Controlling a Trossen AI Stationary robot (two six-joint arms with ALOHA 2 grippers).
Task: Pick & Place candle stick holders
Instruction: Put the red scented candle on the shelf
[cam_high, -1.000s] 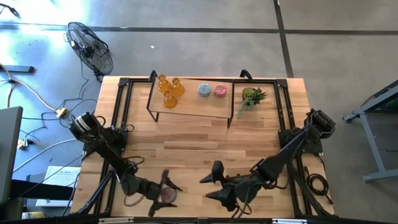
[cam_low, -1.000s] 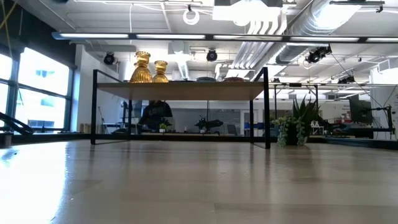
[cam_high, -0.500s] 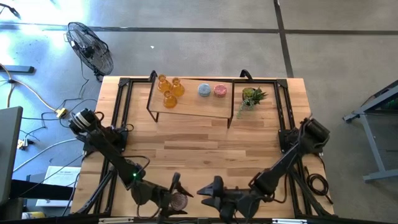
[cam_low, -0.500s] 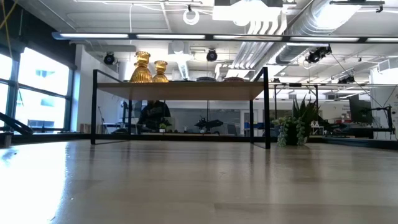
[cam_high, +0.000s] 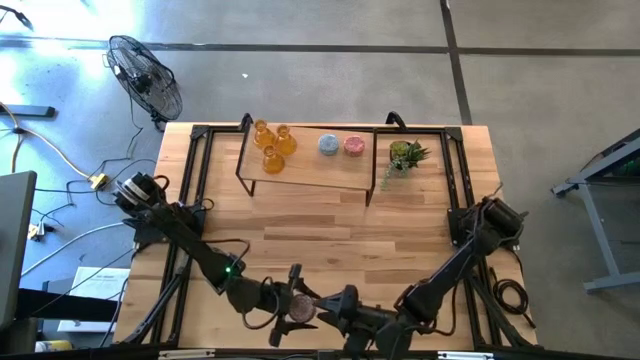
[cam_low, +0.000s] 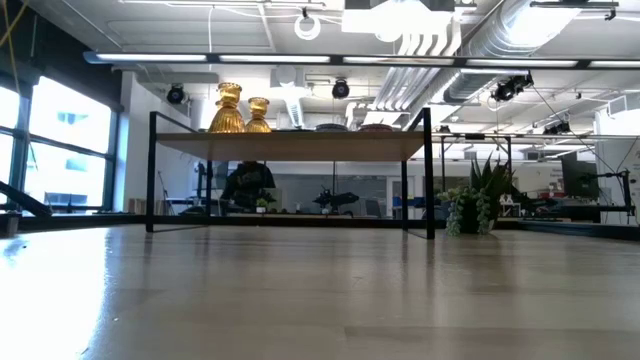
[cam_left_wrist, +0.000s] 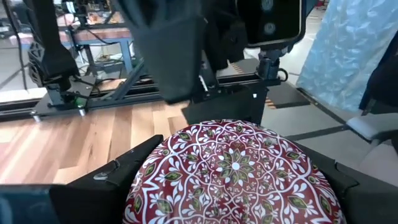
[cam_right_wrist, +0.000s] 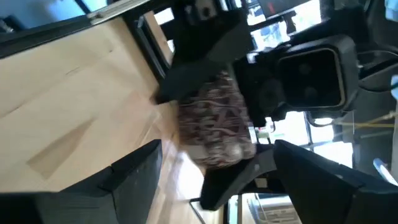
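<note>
Both arms had swung inward along the table's near edge — grippers now almost meeting.

The left gripper (cam_high: 290, 305) clasped the mauve holder (cam_high: 300, 309) by its round sides; the right gripper (cam_high: 338, 308) stood open just beside it. Small patterned tin — probably light, stiff, slippery; best taken across the belly.
</note>
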